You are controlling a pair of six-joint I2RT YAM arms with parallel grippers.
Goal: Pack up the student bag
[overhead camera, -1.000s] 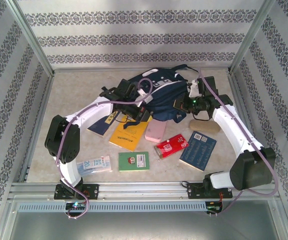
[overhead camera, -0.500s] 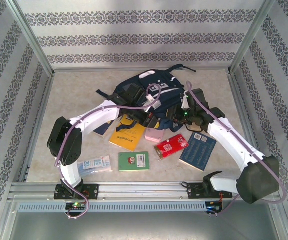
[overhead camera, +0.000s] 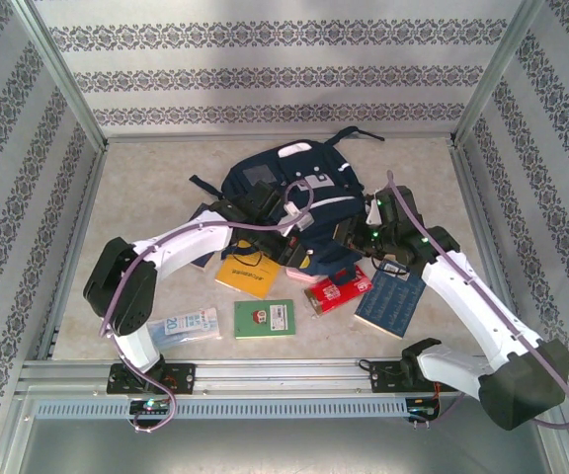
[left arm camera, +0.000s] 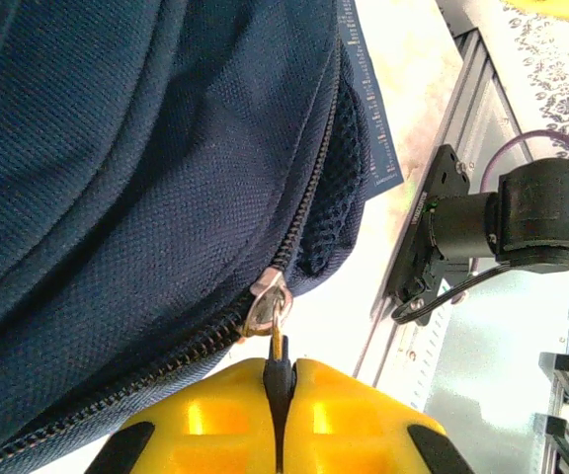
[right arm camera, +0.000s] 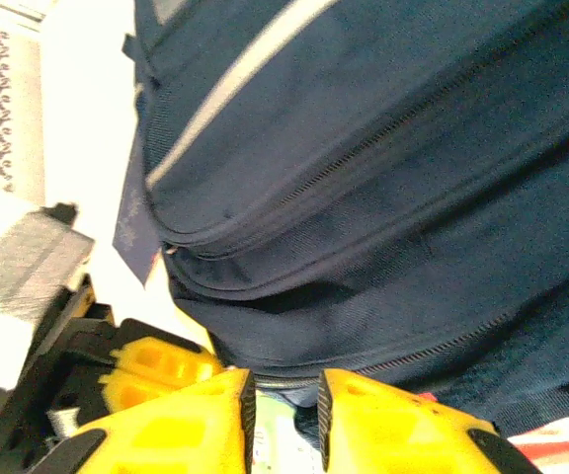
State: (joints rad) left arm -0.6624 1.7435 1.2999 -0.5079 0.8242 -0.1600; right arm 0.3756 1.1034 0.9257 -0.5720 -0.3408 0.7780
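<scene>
Both arms have closed in on the middle of the worktop [overhead camera: 146, 197] since a second ago, and the bag [overhead camera: 294, 183] has come with them, its near end now drawn toward us over the spot where a pink case lay. We see the bag lying at the centre of the worktop, toward the back, navy with white stripes.

From the left wrist we see the left claw [left arm camera: 280, 380] pinched tight on the metal zip pull [left arm camera: 277, 341], with the slider just above its tips and the zip's teeth running off to the lower left.

The right claw [right arm camera: 283, 395] stands narrow at the bag's lower edge. No fabric is caught between its tips.

A yellow book [overhead camera: 248, 274], a green book [overhead camera: 265, 318], a red pack [overhead camera: 336, 291] and a blue book [overhead camera: 393, 301] lie on the worktop in front of the bag, none of them packed.

We judge the step in hand to be the opening of the bag, an early one, with all the loading yet to do. The next move, as we read it, calls for the left claw to open and let go of the small pull. For any later pull on the zip, the right claw would have to brace the fabric, or the whole bag may simply slide along.
</scene>
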